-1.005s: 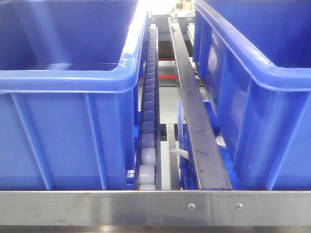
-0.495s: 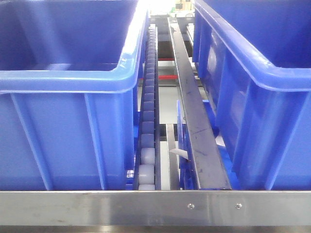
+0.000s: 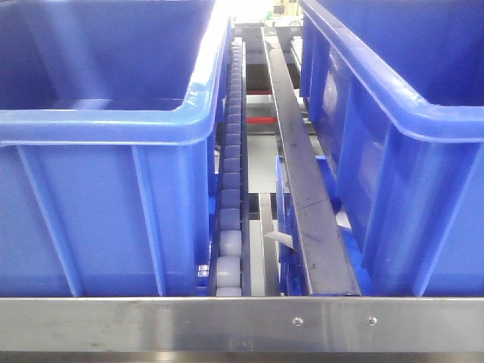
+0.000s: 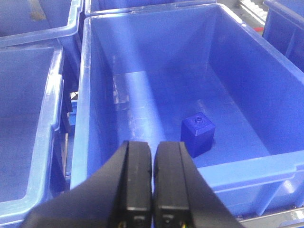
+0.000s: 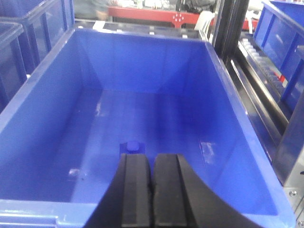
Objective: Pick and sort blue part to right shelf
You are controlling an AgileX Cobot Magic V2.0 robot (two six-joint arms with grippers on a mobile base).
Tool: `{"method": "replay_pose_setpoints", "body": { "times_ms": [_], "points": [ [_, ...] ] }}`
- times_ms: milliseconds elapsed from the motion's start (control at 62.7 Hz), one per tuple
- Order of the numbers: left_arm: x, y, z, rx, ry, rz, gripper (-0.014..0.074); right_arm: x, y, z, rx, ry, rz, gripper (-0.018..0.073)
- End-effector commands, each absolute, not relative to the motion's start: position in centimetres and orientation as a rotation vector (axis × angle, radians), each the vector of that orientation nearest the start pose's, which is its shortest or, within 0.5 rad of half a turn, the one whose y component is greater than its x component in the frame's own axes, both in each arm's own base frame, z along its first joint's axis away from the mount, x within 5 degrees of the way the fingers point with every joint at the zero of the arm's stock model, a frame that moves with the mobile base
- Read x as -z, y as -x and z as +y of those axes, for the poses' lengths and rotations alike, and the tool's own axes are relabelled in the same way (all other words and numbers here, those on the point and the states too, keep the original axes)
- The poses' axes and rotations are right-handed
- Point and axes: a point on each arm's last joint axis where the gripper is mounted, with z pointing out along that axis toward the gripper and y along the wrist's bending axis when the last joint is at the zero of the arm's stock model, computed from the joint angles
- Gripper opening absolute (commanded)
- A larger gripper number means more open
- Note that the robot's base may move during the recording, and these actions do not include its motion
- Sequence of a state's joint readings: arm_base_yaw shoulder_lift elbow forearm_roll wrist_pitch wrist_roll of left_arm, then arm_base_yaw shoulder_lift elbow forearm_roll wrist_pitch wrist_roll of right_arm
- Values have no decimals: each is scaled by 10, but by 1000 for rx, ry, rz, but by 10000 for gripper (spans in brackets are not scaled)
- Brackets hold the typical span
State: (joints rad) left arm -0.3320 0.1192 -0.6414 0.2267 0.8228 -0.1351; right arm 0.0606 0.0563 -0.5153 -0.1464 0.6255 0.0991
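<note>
Inside a bin (image 4: 90,95) a blue part (image 4: 197,134) lies unheld. Both grippers (image 4: 152,178) (image 5: 152,190) hover pressed closed, empty — picking seemingly remains.

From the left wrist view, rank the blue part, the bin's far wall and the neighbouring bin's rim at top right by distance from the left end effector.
1. The blue part, just ahead and right of the left end effector, on the bin floor.
2. The bin's far wall, straight ahead past the part.
3. The neighbouring bin's rim, top right, beyond that wall's corner.
</note>
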Motion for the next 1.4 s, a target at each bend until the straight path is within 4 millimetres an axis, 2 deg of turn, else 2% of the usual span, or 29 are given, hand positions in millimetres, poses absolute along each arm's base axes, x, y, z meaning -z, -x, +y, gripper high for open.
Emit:
{"method": "replay_pose_setpoints", "body": {
  "times_ms": [0, 431, 542, 638, 830, 973, 1133, 1388],
  "points": [
    [-352, -10, 12, 86, -190, 1672, 124, -335, -13, -7, 60, 18, 1537, 65],
    [-352, -10, 11, 99, -186, 1675, 124, -335, -13, -7, 60, 18, 1537, 65],
    [-351, -8, 10, 88, -127, 1652, 124, -335, -13, -7, 60, 18, 1537, 65],
    [-339, -9, 6, 85, -50, 1597, 124, -335, -13, -7, 60, 18, 1537, 65],
    [-286, -26, 1, 77, 78, 1467, 124, -335, -13, -7, 60, 18, 1537, 65],
    [-247, -45, 1, 68, 91, 1446, 124, -335, -13, -7, 60, 18, 1537, 65],
    [-213, -54, 1, 72, 85, 1426, 124, -335, -13, -7, 60, 18, 1537, 65],
    [-208, -55, 1, 71, 87, 1453, 124, -335, -13, -7, 60, 18, 1536, 65]
  ]
}}
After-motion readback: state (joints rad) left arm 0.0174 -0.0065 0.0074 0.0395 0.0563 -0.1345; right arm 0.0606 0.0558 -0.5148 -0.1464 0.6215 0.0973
